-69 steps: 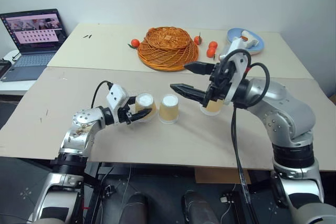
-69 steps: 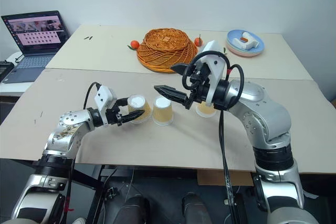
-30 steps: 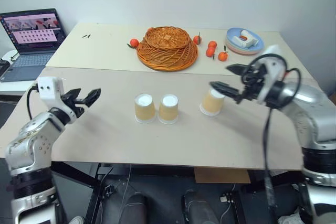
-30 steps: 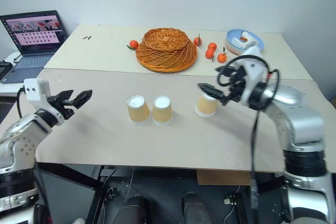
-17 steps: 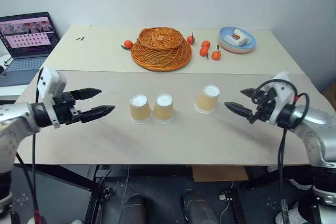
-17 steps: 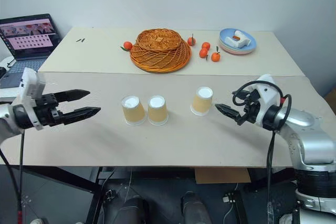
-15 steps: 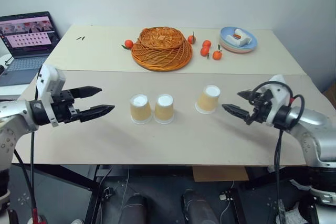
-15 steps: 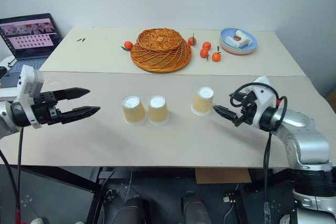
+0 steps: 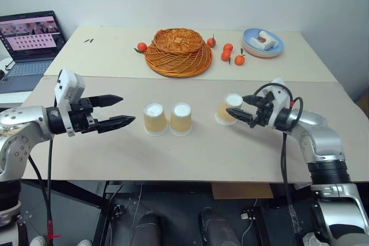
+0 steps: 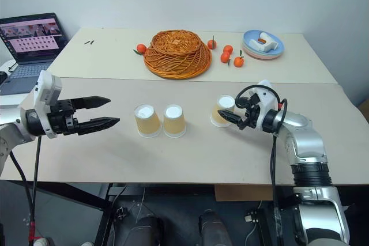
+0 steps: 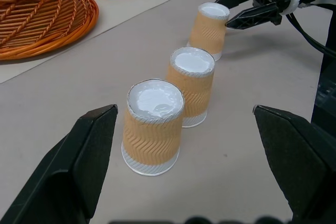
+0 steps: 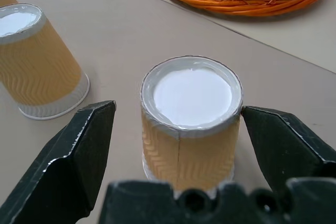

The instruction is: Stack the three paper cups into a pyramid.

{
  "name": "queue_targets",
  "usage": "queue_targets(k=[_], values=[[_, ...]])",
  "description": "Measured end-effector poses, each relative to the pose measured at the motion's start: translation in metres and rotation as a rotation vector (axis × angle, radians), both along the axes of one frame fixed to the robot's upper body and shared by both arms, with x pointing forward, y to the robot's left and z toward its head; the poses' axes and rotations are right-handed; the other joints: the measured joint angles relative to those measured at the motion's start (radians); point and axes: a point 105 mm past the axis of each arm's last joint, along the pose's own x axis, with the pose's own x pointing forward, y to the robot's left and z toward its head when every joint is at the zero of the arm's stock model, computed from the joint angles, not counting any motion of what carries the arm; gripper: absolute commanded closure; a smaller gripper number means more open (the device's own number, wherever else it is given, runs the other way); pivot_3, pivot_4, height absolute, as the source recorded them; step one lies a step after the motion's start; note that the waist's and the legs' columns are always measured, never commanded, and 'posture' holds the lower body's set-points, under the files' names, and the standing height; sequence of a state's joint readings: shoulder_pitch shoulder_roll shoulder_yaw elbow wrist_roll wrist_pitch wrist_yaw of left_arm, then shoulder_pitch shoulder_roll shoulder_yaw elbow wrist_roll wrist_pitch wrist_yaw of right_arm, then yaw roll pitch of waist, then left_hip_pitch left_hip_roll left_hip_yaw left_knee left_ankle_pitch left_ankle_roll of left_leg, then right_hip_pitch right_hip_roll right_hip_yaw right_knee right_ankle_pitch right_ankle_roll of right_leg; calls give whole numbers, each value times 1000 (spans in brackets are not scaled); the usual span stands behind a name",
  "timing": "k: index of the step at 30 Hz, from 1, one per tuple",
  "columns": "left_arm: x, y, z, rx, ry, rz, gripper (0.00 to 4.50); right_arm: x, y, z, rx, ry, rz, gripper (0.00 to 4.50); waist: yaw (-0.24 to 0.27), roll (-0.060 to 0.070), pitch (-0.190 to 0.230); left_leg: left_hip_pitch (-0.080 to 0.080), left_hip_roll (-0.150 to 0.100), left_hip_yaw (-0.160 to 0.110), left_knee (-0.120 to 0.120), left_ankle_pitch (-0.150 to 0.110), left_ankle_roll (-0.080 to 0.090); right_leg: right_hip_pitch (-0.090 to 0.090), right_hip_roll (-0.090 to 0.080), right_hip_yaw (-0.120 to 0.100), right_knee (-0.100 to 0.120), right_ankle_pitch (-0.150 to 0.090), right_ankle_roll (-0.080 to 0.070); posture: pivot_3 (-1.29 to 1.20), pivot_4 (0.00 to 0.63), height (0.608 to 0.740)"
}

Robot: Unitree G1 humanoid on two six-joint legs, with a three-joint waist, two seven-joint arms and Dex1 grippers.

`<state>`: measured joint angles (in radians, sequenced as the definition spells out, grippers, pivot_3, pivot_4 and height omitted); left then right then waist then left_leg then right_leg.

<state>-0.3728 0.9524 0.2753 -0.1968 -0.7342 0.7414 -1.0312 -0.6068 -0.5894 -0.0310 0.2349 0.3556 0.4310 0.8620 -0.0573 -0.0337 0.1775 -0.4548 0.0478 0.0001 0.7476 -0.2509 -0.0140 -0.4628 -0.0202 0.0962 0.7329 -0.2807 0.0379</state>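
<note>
**Three upturned cups, none stacked**

Three small tan ribbed paper cups with white bases stand upside down on the beige tabletop, so nothing sits in them. The left-hand cup and the middle cup stand just beside each other; the third cup stands apart, toward the robot's right. The right gripper is spread wide, one black finger on each side of that third cup, not pressing it. The left gripper is also spread wide, empty, aimed at the pair from their left. Farther back, an overturned orange wicker basket has small oranges lying beside it. A pale blue round plate carries a small white object.
</note>
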Motion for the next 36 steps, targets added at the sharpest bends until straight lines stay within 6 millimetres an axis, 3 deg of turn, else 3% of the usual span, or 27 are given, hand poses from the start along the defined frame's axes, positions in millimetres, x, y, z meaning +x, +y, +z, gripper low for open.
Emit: queue_targets(k=[17,20,23,24,32,34,36], values=[[0,0,-2,4,2,-2,93,9,16,-6,45,14,30,0,0,0,1,0,0,0,0,0,0,0,0,0,1,1,-2,0,150,671],[0,1,-3,14,-4,2,0,9,18,-6,48,14,33,585,0,0,1,0,0,0,0,0,0,0,0,0,1,1,-2,0,150,671],[-1,1,-6,22,2,-2,0,10,20,-6,53,12,37,1694,-1,0,1,0,0,0,0,0,0,0,0,0,1,1,-2,0,150,671],[-1,0,-8,22,7,-5,0,10,21,-5,54,11,38,1801,-1,0,1,0,0,0,0,0,0,0,0,0,1,1,-2,0,150,671],[-1,-1,-11,32,16,-17,0,9,27,5,55,-25,56,1841,-1,0,1,0,0,0,0,0,0,0,0,0,1,1,-2,0,150,671],[-1,-1,-12,36,12,-19,0,9,32,16,53,-54,74,1841,-3,0,1,0,0,0,0,0,0,0,0,0,1,2,-3,0,150,671],[-1,-2,-12,36,11,-24,0,9,42,42,81,-71,123,1841,-7,2,4,0,0,0,1,0,0,-1,0,0,1,3,-4,0,150,671]])
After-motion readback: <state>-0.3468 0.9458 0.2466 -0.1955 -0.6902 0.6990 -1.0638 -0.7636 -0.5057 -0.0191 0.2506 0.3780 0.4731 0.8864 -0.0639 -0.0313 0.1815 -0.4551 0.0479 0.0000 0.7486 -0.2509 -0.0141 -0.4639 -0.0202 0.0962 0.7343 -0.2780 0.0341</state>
